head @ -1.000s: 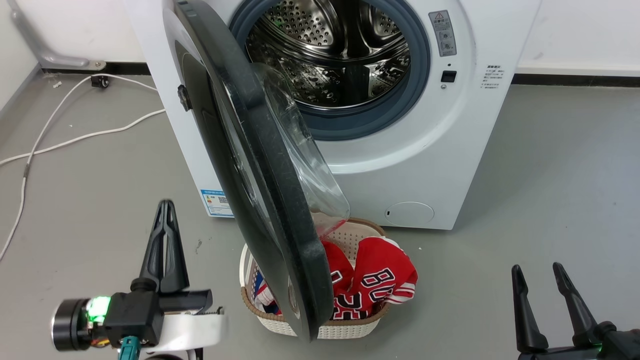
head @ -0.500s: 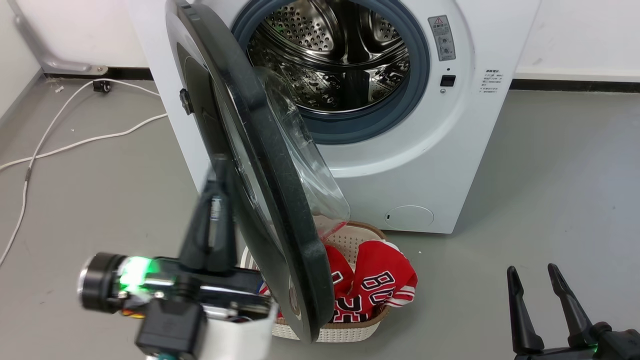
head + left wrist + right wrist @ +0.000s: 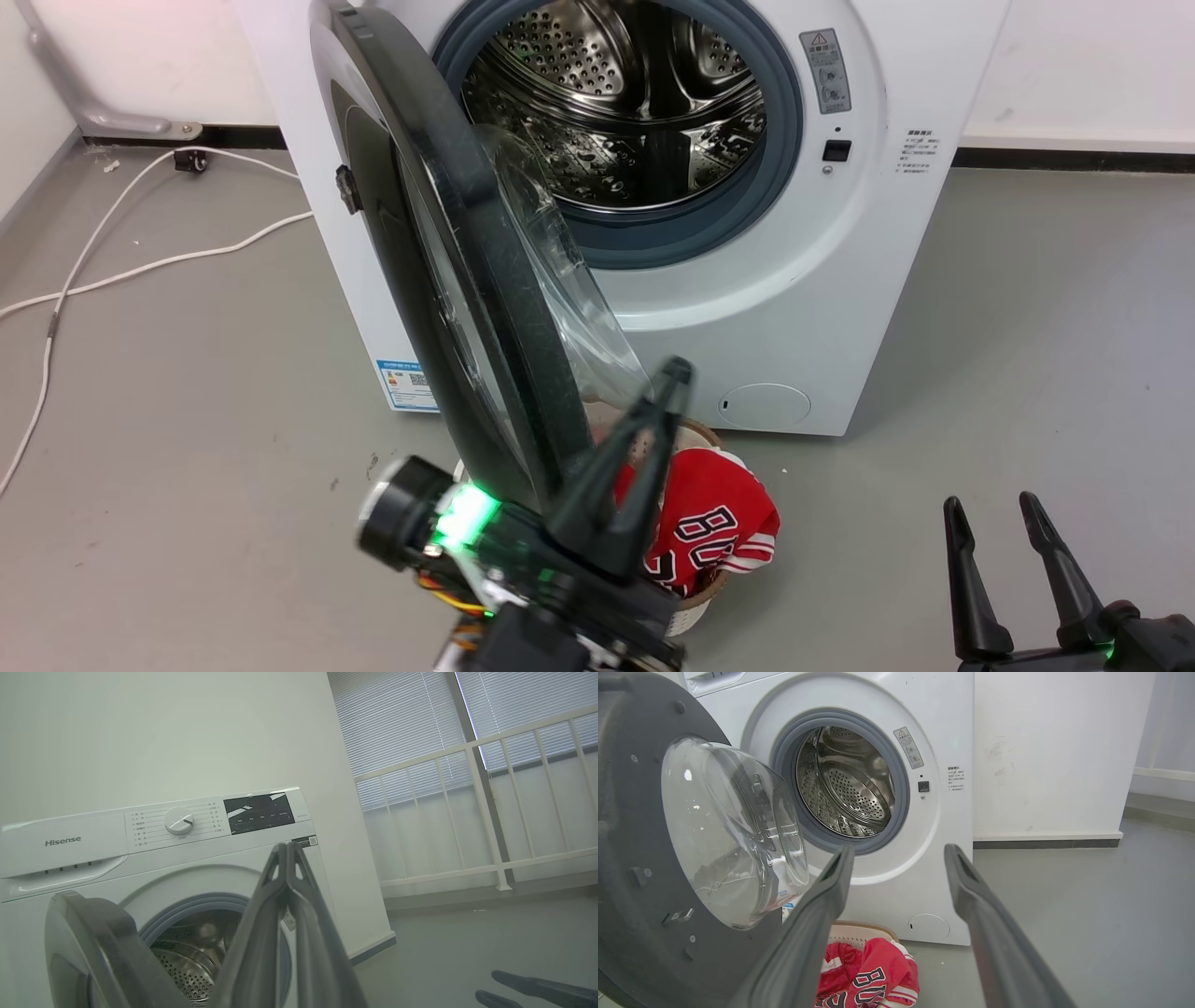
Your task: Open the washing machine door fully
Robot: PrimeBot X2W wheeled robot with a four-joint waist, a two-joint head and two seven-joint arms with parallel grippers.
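Note:
The white washing machine [image 3: 794, 308] stands ahead with its steel drum exposed. Its washing machine door [image 3: 485, 280], black with a clear glass bowl [image 3: 733, 830], hangs partly open, edge-on to the head view. My left gripper [image 3: 677, 373] is shut with nothing in it. It rises in front of the door's lower edge, tip beside the bowl on the door's inner side; whether it touches the door I cannot tell. In the left wrist view its joined fingers [image 3: 287, 849] point at the washing machine [image 3: 65, 858] past the door [image 3: 93, 933]. My right gripper [image 3: 990, 504] is open at lower right, away from the machine [image 3: 899, 851].
A beige basket [image 3: 700, 434] holding a red jersey [image 3: 719, 523] sits on the floor under the door, right before the machine. A white cable [image 3: 140, 266] trails over the grey floor at left. A white railing [image 3: 490, 812] stands to the right of the machine.
My left gripper has swung from the door's left side across its lower edge to the right, inner side. The door and right gripper have hardly moved; the camera shifted slightly.

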